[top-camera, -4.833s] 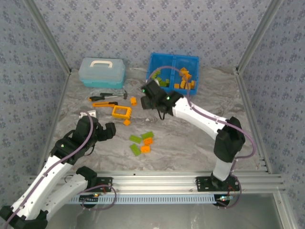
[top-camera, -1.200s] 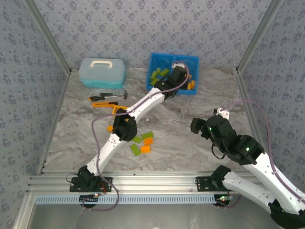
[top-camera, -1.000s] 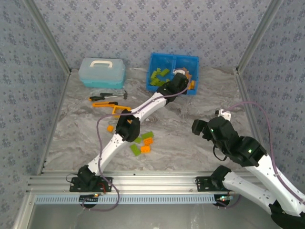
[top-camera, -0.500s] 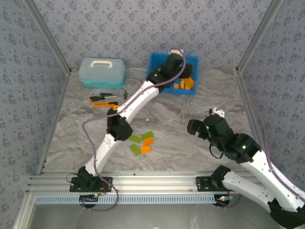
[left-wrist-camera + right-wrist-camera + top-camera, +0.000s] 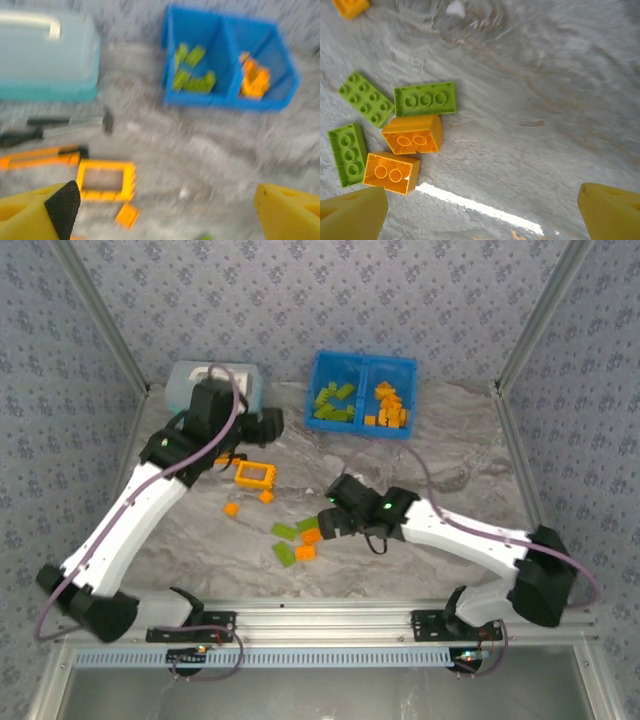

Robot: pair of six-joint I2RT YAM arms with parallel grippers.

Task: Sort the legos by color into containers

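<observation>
I am lining up the wide-open, empty right end effector (image 5: pixel 480 214) over the loose orange plastic bricks (image 5: pixel 412 135), judging a descent next; the left end effector (image 5: pixel 165 212) is hanging open.

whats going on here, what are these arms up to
It's a color sort into a blue tray: green bricks lie in one compartment, orange ones in the other. Both pincers are open and empty. The right pincer hovers over a loose cluster of green and orange bricks mid-table. The left pincer hangs near the orange frame piece, which is not yet sorted.
</observation>
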